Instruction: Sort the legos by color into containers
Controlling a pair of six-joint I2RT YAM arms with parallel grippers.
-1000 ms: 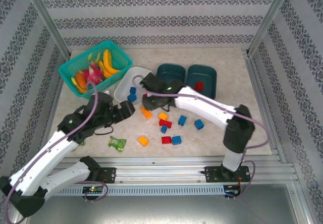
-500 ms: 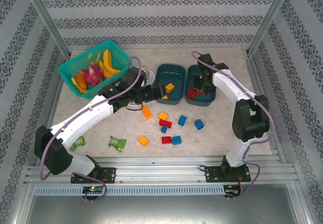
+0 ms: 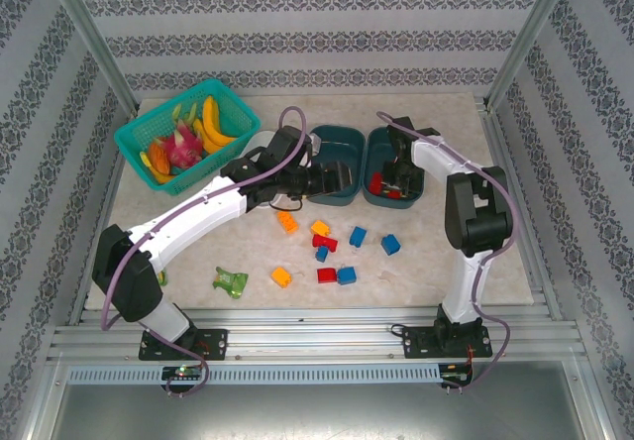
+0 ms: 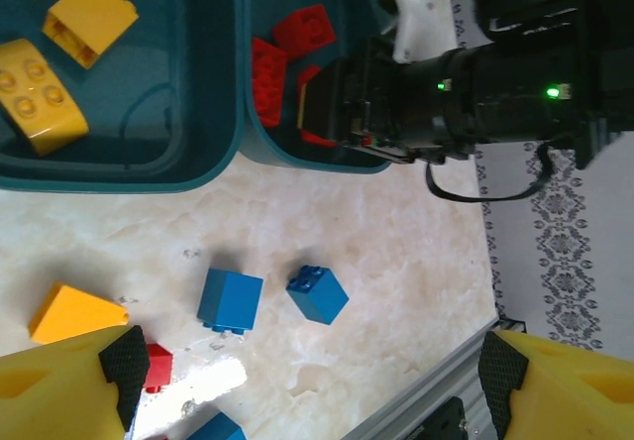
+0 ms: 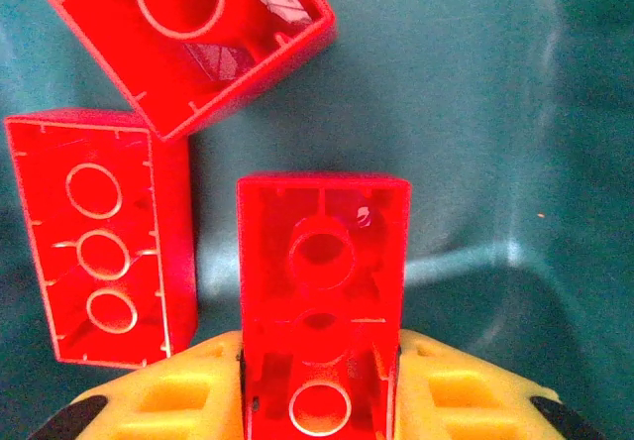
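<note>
Within the right claw, a red lego; tub below.

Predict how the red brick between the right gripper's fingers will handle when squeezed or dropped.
The red brick is probably rigid: its walls look straight between the fingers. Its hollow underside suggests it is light. Flat faces mean it likely won't roll, though it could land tilted on neighbouring bricks in the teal tub.

Bright, even overhead light casts only soft shadows on the surface. The left wrist view catches a white glare patch low on it. A pale sheen streaks the teal tub behind a sharply focused red brick.
</note>
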